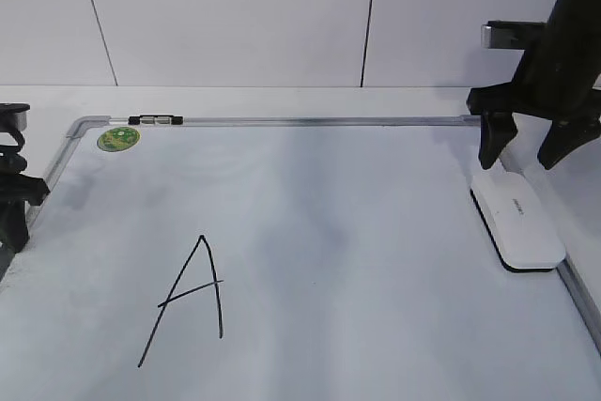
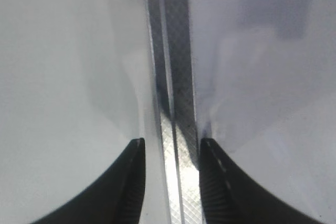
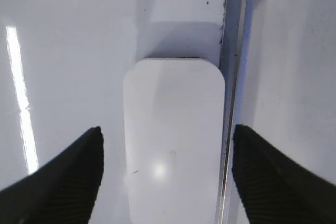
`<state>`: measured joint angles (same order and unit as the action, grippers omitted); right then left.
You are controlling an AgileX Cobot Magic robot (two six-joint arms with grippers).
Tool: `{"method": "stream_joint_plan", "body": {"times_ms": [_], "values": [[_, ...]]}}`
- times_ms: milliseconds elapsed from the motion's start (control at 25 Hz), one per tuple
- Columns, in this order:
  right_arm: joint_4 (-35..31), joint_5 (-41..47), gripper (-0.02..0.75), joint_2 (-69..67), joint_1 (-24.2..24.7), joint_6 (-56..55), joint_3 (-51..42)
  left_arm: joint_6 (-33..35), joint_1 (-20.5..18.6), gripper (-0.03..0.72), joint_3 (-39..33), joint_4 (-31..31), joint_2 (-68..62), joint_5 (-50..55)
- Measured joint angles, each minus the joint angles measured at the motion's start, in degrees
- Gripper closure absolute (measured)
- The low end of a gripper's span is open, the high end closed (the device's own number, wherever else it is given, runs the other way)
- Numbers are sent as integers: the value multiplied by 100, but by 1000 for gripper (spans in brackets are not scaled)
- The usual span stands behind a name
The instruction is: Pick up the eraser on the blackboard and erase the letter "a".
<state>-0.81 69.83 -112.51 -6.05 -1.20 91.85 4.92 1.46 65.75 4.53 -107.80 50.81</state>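
Note:
The blackboard [image 1: 329,213] is a white dry-erase board with a silver frame, lying flat. The eraser [image 1: 516,218], a white rounded block, lies on it against the right frame. My right gripper [image 1: 518,161] is open just above the eraser's far end. In the right wrist view the jaws [image 3: 167,129] straddle the eraser [image 3: 173,145] without touching it. My left gripper [image 1: 11,199] is at the board's left edge, open, with its jaws [image 2: 169,142] either side of the frame strip [image 2: 178,77]. No small cursive letter "a" is in view.
A tall angular capital "A" [image 1: 188,298] in black marker is at the front left of the board. A round green sticker [image 1: 118,138] is near the far left corner. A small dark clip [image 1: 155,120] sits on the far frame. A white wall stands behind.

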Motion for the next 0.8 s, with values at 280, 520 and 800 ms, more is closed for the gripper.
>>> {"method": "stream_joint_plan", "body": {"times_ms": [280,520,800], "values": [[0,0,157,0,0,-9,0,9,0,421,413,0,271,593],[-51,0,157,0,0,-9,0,9,0,421,605,0,649,1369],[-199,11,157,292,0,-9,-127,9,0,421,614,-181,947,1836]]}}
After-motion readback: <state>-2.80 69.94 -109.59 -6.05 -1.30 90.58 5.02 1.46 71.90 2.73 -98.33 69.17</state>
